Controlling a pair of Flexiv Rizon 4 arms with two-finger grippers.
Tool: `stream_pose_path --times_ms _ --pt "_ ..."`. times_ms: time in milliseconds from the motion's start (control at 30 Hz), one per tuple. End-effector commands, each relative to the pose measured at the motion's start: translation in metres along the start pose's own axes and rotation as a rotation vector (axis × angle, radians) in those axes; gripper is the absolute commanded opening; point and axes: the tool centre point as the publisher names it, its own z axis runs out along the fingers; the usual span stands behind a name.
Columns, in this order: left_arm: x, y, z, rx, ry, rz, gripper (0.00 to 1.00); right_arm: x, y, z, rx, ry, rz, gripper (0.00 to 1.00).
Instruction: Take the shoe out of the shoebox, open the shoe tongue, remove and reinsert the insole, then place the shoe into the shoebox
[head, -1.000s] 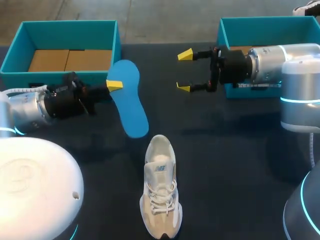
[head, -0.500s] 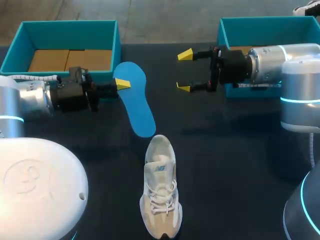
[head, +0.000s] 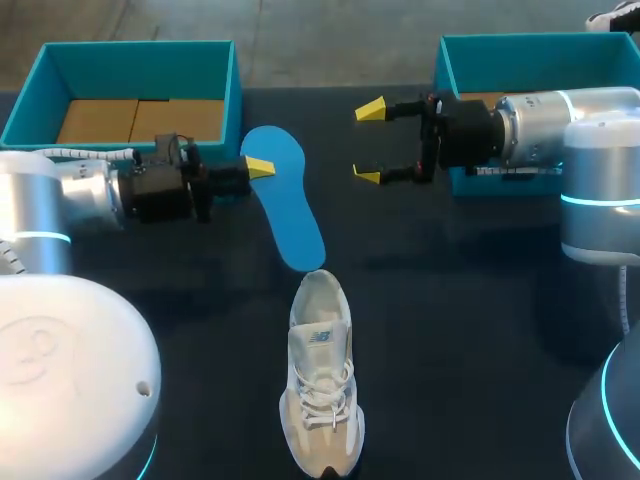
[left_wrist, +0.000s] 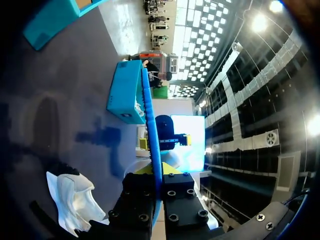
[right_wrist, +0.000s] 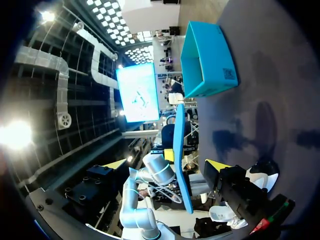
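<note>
**Insole out of the shoe, going back in is next**

The shoe (head: 320, 375) stands on the table (head: 450, 300), out of its box, laces up and heel opening facing away from the robot. The blue insole (head: 290, 215) is out of the shoe. The left gripper (head: 258, 168) is clamped on it near one end, and the left wrist view shows the insole edge-on between the fingers. The insole is held level, well above the shoe.

By my reading, taking out the shoe, opening the tongue and removing the insole are done. What is left is sliding the insole back in and boxing the shoe.

The right gripper (head: 370, 142) hovers with its fingers apart and holds nothing.

Count: two shoes, one on the table and one in the right box, one insole, two grippers and two teal boxes, the left box (head: 130, 46) and the right box (head: 520, 40).
</note>
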Motion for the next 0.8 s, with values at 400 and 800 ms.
stream_pose_path --times_ms 400,800 --pt "0.000 0.000 -0.001 -0.003 -0.002 -0.001 0.00 0.034 -0.004 0.002 -0.033 -0.416 0.032 1.00" --pt "0.000 0.000 -0.001 -0.003 -0.002 -0.001 0.00 0.063 -0.014 0.020 -0.011 -0.799 0.091 1.00"
